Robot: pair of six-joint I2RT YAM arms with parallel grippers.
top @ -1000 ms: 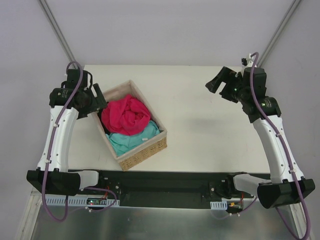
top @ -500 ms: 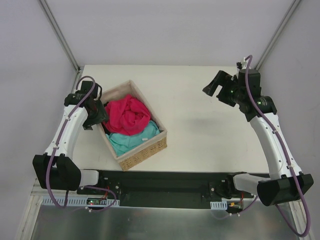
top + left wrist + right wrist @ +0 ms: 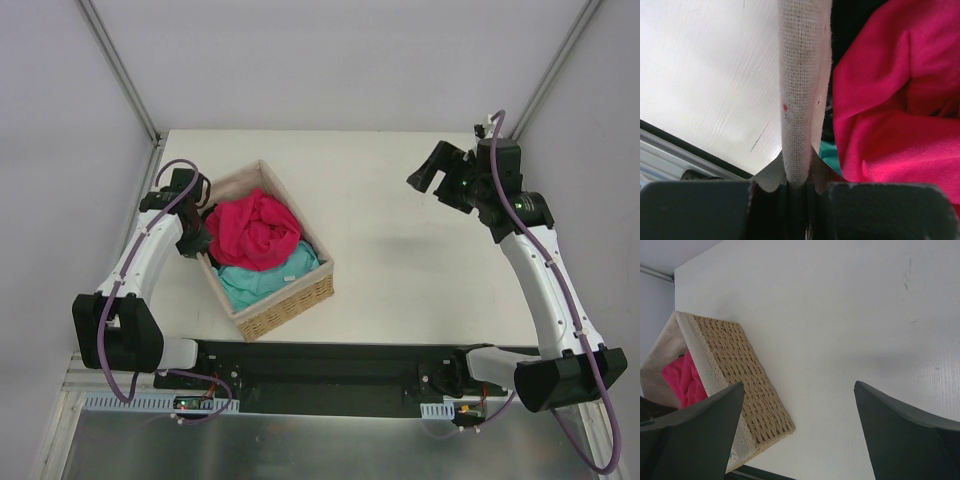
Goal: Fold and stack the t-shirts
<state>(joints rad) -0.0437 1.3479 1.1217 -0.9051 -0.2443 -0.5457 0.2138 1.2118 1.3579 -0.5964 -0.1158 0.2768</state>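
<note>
The left gripper (image 3: 798, 184) was seen clamped, jaws pressed together on the pale lined wall (image 3: 802, 80) of the wicker basket (image 3: 285, 305), with no cloth from any shirt caught between them. Just beyond the inner finger, the crimson-pink t-shirt (image 3: 890, 110) was heaped against that lining, and a sliver of the teal t-shirt (image 3: 826, 154) was glimpsed beneath it. Off the outer finger, only bare table (image 3: 705, 75) was seen.

A risk could be read here. Should the arm be raised or drawn back with the wall pinched like this, the whole basket would likely be dragged or tipped, and the shirts spilled in a tangle. The table's side edge lay close by on the outer side, so a pull that way could carry the basket over it.

The right gripper (image 3: 795, 392) was held wide apart and empty, well away across the table, so the basket could not be steadied by it.
</note>
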